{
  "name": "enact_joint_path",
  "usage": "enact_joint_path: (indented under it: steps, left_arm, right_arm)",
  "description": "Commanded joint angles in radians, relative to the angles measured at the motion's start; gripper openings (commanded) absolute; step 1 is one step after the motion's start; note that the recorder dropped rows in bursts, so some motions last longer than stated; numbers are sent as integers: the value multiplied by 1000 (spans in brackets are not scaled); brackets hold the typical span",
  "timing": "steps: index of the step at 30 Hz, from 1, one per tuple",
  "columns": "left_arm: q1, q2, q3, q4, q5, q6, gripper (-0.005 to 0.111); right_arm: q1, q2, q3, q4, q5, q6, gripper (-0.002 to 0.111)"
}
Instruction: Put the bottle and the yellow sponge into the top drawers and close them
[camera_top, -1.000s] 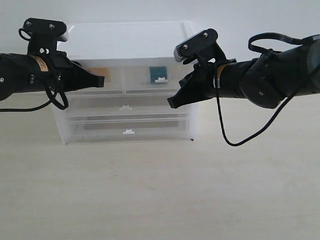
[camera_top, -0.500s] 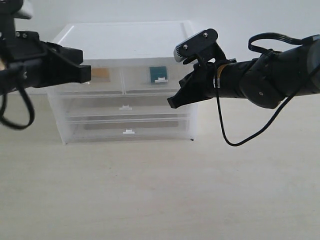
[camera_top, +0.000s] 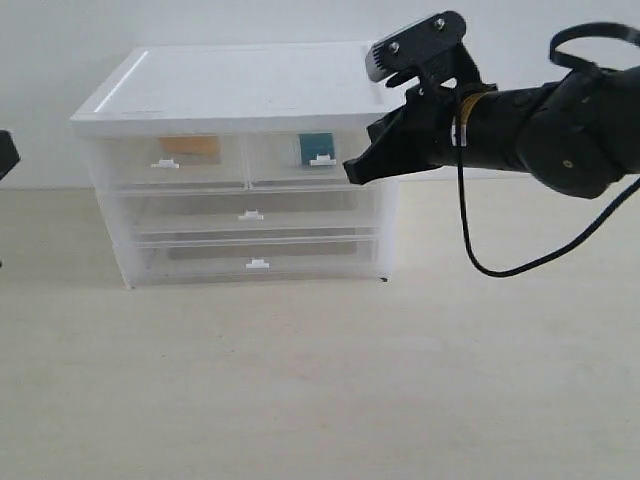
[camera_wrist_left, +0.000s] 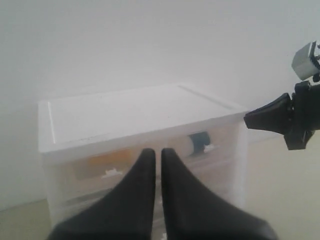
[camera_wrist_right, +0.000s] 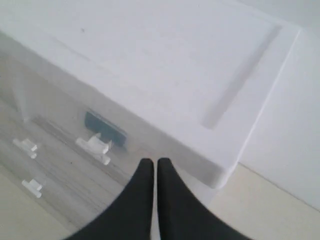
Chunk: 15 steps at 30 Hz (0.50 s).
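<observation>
Both top drawers (camera_top: 215, 172) of a small translucent white cabinet (camera_top: 240, 90) look pushed in, their fronts level with the two wide drawers below. The cabinet stands on a pale table (camera_top: 320, 380), in the upper middle of the exterior view.

Through the cloudy front of the left drawer (camera_top: 130, 165) shows an orange-yellow patch, the sponge (camera_top: 190, 146), lying inside just above the small white tab handle (camera_top: 165, 163). Through the right drawer (camera_top: 280, 170) shows a teal label, the bottle (camera_top: 316, 146), lying inside behind its own tab (camera_top: 321, 159). Nothing lies loose on the table.

The right gripper (camera_top: 352, 172) reaches in from the upper right of the exterior view, its black fingers pressed together on nothing. Its tip sits in front of the right end of the right drawer. Whether it touches the plastic I cannot tell, though its wrist view suggests a gap.

The left gripper (camera_wrist_left: 155, 152) appears in its wrist view, low in the middle of the frame, and as a dark bit at the left edge of the exterior view. Its fingers are also clenched and empty, and it is well back from the cabinet front.

To my eye the task is as good as done, with both things stowed and both drawers shut. All that seems left is for the arms to draw clear.
</observation>
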Motion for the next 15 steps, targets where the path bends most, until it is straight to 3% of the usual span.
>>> enact_joint_path:
  steps: [1,9,15]
  left_arm:
    - [4,-65,50,-24,-78,20,4]
    - [4,-151,76,-24,-38,41,4]
    - [4,-344,120,-24,34,4,4]
  right_arm:
    - [-9,-97,76,6,-20,14,0]
    - [-9,-347,251,6,-122,42,0]
    - [-9,-747,454,6,-161,65,0]
